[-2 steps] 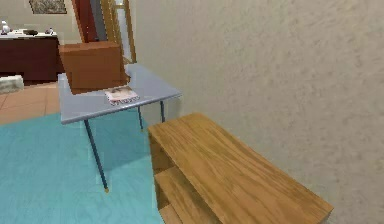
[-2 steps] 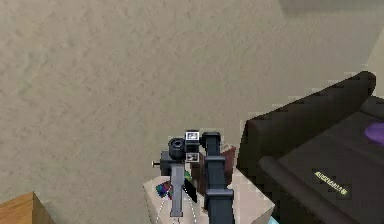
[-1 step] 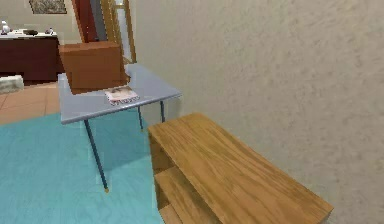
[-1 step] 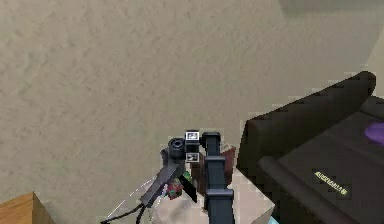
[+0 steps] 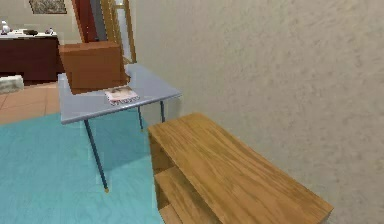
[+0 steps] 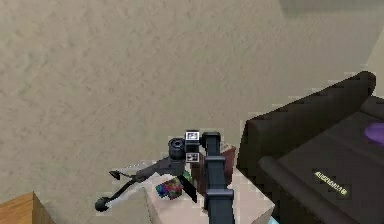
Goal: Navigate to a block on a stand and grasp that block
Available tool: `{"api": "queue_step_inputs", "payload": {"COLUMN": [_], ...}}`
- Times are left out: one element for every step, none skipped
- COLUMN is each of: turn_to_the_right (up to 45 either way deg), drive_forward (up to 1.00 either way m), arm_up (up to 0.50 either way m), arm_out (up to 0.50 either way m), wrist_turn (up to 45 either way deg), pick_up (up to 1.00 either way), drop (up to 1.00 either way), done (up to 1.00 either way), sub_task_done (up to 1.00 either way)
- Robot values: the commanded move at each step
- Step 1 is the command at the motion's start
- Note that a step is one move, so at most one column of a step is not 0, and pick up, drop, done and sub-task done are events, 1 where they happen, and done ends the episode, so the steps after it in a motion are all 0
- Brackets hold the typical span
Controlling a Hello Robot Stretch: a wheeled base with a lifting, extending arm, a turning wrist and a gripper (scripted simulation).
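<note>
A small multicoloured block lies on a pale stand at the arm side view's bottom middle. The dark arm bar rises over the stand, with two white marker squares at its end. Left of them is the gripper's dark body, and its thin fingers run down and left. The gripper lies just left of the block, against the beige wall. I cannot tell whether it holds anything, or whether it touches the block.
A large black unit stands right of the stand, a reddish-brown thing on the stand behind the arm bar. A wooden bench lies along the wall, its corner left of the stand. Farther ahead, a blue table bears a brown box, on a teal rug.
</note>
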Motion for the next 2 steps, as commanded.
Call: {"api": "queue_step_inputs", "payload": {"turn_to_the_right": [0.0, 0.0], "drive_forward": [0.0, 0.0], "arm_up": [0.0, 0.0], "arm_out": [0.0, 0.0], "wrist_turn": [45.0, 27.0], "pick_up": [0.0, 0.0], "drop": [0.0, 0.0], "done": [0.0, 0.0], "sub_task_done": [0.0, 0.0]}}
